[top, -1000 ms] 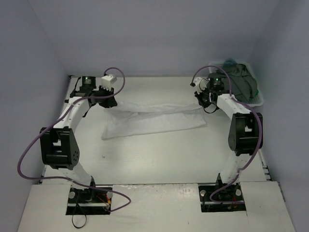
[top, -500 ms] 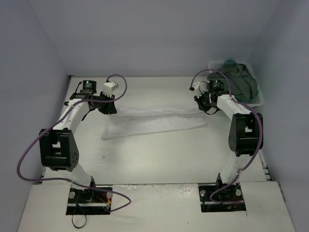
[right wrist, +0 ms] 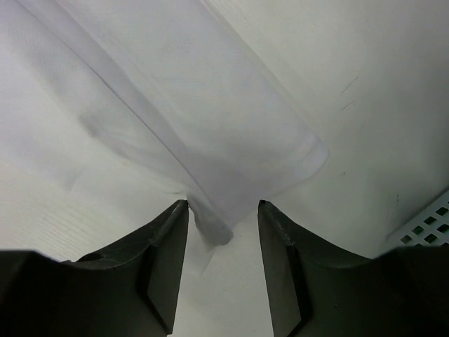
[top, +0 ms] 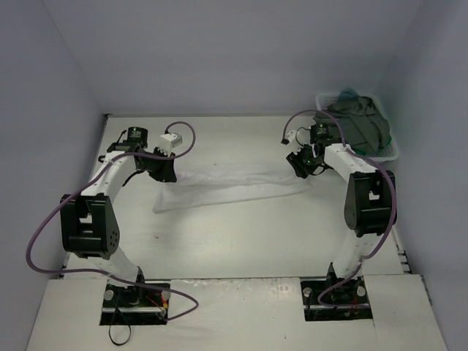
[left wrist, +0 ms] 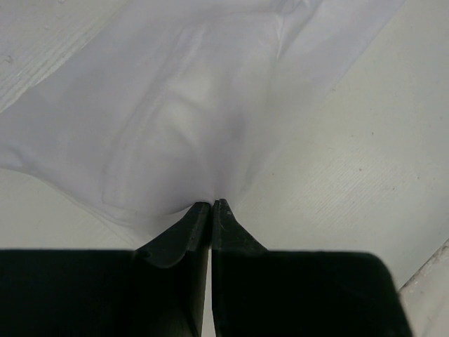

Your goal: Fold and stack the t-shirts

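Observation:
A white t-shirt [top: 234,186] lies as a long, flat band across the middle of the table. My left gripper [top: 164,172] is at its left end. In the left wrist view the jaws [left wrist: 211,203] are shut, pinching the cloth's edge [left wrist: 189,119]. My right gripper [top: 300,167] is at the band's right end, open. In the right wrist view a loose corner of the white cloth [right wrist: 210,126] droops between the spread fingertips [right wrist: 223,203] without being clamped. A dark grey t-shirt [top: 362,124] is heaped in the basket, with a bit of teal cloth [top: 347,93] behind it.
The white lattice basket [top: 395,150] stands at the back right against the wall, just right of my right arm; its corner shows in the right wrist view [right wrist: 428,225]. Purple cables loop over both arms. Walls close in the table at the back and sides.
My right gripper has opened and let go of the shirt's right end. Both grippers came a little nearer and lower, and the shirt now lies flatter.

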{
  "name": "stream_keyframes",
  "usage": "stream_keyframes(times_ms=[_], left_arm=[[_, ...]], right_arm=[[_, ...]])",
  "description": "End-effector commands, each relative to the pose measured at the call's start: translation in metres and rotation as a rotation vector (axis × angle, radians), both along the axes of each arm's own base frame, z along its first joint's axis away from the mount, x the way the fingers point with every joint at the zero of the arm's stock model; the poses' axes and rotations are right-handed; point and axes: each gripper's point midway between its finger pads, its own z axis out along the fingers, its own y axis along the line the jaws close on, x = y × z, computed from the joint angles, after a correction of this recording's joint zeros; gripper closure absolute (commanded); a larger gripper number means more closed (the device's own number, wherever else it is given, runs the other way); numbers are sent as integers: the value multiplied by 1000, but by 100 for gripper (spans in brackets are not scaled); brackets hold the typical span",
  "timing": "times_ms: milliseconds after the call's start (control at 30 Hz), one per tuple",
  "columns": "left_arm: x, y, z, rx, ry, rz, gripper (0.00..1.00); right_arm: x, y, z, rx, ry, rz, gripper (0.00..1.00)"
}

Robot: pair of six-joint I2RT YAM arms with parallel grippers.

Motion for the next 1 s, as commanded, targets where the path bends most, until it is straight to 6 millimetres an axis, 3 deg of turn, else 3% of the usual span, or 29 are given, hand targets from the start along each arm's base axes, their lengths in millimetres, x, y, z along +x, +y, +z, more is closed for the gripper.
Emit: stream_keyframes(times_ms=[0, 200, 467, 600, 733, 800, 967], left_arm=[[-1, -8, 13, -22, -38, -53, 100], [-7, -16, 8, -32, -13, -81, 100], [-11, -23, 1, -35, 3, -100, 100], [-14, -24, -1, -40, 12, -103, 100], [-16, -24, -4, -40, 15, -104, 100], [-16, -23, -4, -38, 14, -103, 100], [-18, -23, -6, -38, 18, -107, 100]], right_arm=[[7, 3, 15, 2, -29, -5, 59], [15, 13, 16, 18, -30, -4, 62], [39, 27, 40, 87, -79, -30, 68], [45, 28, 42, 95, -83, -36, 67], [45, 31, 32, 91, -61, -42, 75], [39, 32, 22, 81, -34, -34, 84], [15, 32, -1, 39, 29, 2, 96]])
